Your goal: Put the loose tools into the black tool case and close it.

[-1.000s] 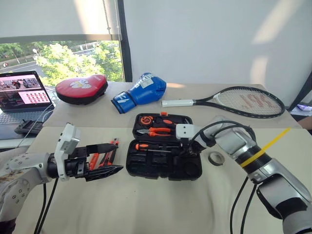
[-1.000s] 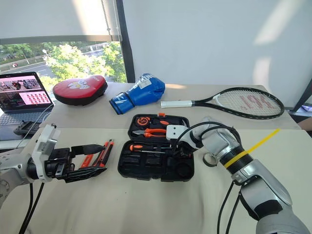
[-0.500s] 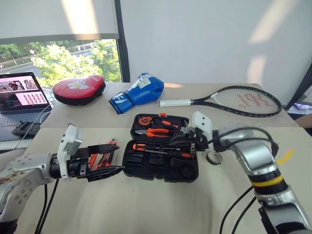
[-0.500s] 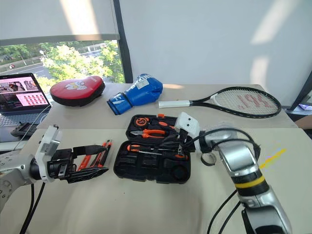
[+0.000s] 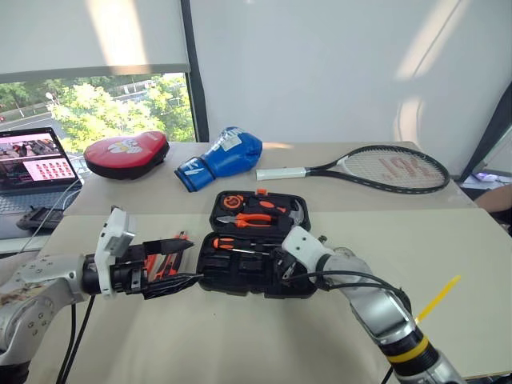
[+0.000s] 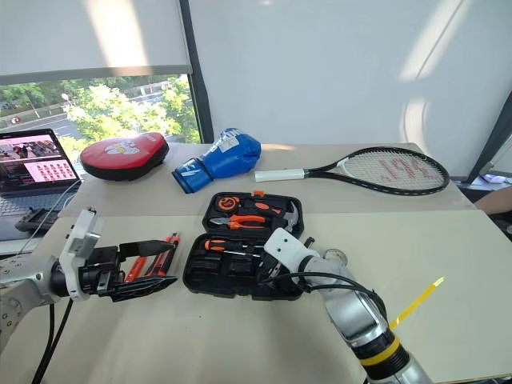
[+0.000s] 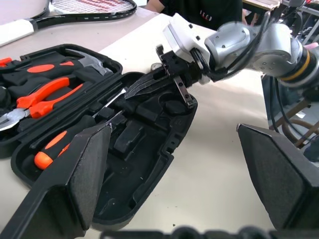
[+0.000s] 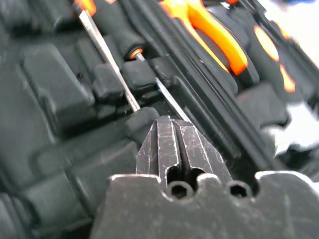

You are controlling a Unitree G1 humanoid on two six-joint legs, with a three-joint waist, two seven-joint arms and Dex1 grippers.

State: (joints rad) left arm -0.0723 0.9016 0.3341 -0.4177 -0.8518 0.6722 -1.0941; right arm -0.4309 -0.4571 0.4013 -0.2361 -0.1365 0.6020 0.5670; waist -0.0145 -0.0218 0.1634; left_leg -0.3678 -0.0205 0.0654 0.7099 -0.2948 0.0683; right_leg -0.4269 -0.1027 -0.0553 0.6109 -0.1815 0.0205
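The black tool case (image 5: 254,274) lies open in the middle of the table, with pliers (image 5: 253,218) and a hammer in its far half and an orange-handled screwdriver (image 5: 232,242) in its near half. Loose tools (image 5: 162,258) with orange-and-black handles lie left of the case. My left gripper (image 5: 174,261) hovers over them, open wide and empty. My right gripper (image 7: 130,92) is shut on nothing, its tips (image 8: 169,133) low over the moulded slots at the near half's right end. A small tape roll (image 6: 335,256) peeks out behind the right arm.
A tennis racket (image 5: 382,167), a blue boxing glove (image 5: 224,155) and a red punch pad (image 5: 126,153) lie along the table's far side. A laptop (image 5: 32,160) stands at the far left, on another surface beyond the table's left edge.
My right gripper has shut and swung down and back toward me, from over the case's right side to its near half. The left gripper has stayed put. The head camera has shifted.
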